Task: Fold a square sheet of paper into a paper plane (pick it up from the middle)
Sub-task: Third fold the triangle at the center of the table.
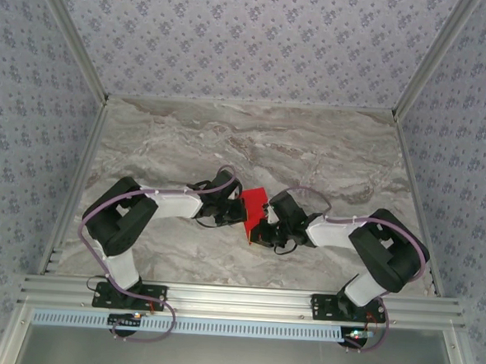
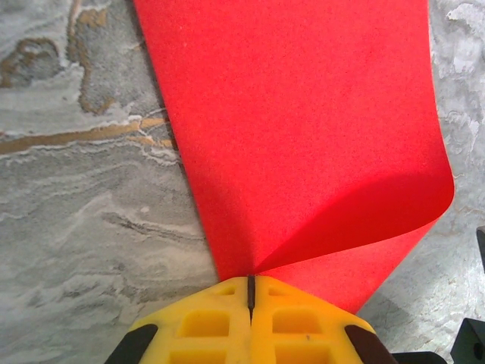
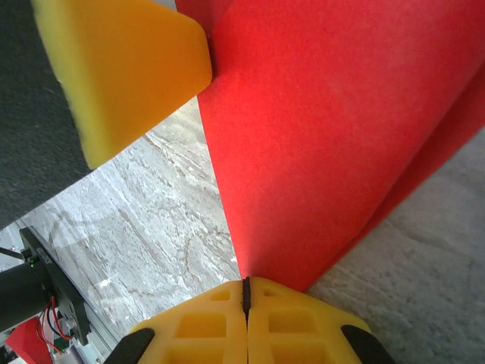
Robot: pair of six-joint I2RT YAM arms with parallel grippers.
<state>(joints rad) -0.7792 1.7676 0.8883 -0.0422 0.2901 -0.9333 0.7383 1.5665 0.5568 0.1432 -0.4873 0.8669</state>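
The square sheet of paper (image 1: 256, 205) is bright red and rests on the marble table between the two grippers. It bends into a curved fold rather than lying flat. My left gripper (image 2: 250, 292) is shut on one edge of the red sheet (image 2: 303, 136), whose right side curls over. My right gripper (image 3: 245, 292) is shut on another edge of the sheet (image 3: 341, 129). A yellow finger of the left gripper (image 3: 129, 68) shows at the top left of the right wrist view, touching the paper. In the top view the left gripper (image 1: 243, 213) and right gripper (image 1: 259, 226) meet at the sheet.
The grey marble table (image 1: 245, 141) stretches behind the arms, bounded by patterned walls and aluminium posts (image 1: 84, 73). An aluminium rail (image 1: 236, 297) carries both arm bases at the near edge.
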